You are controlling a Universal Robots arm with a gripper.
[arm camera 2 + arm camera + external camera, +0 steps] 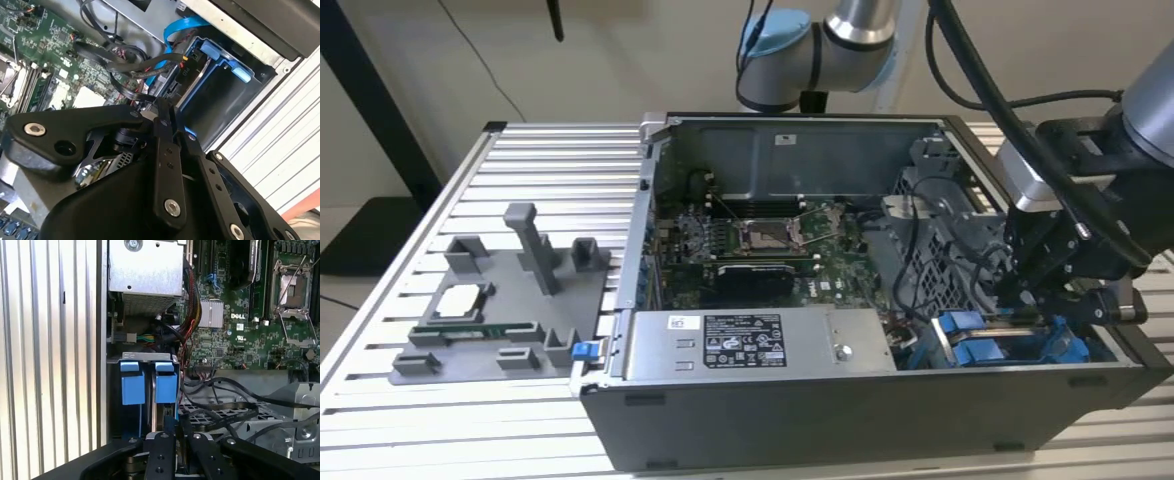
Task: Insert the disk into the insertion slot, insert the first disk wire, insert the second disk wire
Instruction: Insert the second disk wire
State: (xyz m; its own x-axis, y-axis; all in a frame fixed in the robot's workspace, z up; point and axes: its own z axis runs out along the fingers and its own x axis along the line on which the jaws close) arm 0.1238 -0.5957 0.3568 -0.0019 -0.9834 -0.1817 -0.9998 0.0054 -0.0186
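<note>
Item: the disk (159, 415); flat metal drive in a bright blue carrier, seen edge-on just ahead of the hand's tips in the first wrist view; it appears to sit already within the insertion slot (145, 357), between the two blue latch pieces (133, 388).

Handling, as a judgement: stiff, fairly heavy for its bulk, smooth-sided and sensitive to knocks; best gripped by the plastic carrier's edges, not by the label face or connector end.

Wires: black cables (220, 410), limp and springy, looping close beside the hand; likely to be taken at the hard plug, not along the cord; a blue ribbon cable (175, 30) lies beyond the tips, near the slot.

Hand (177, 427): lowered into the case directly over the slot; tips drawn narrow, nearly together; whether they pinch a plug cannot be told.

Surroundings: motherboard (250, 315) further out; grey power-supply box (145, 270) beyond the slot; computer case (787, 430) resting on the ribbed worktop (520, 150).
</note>
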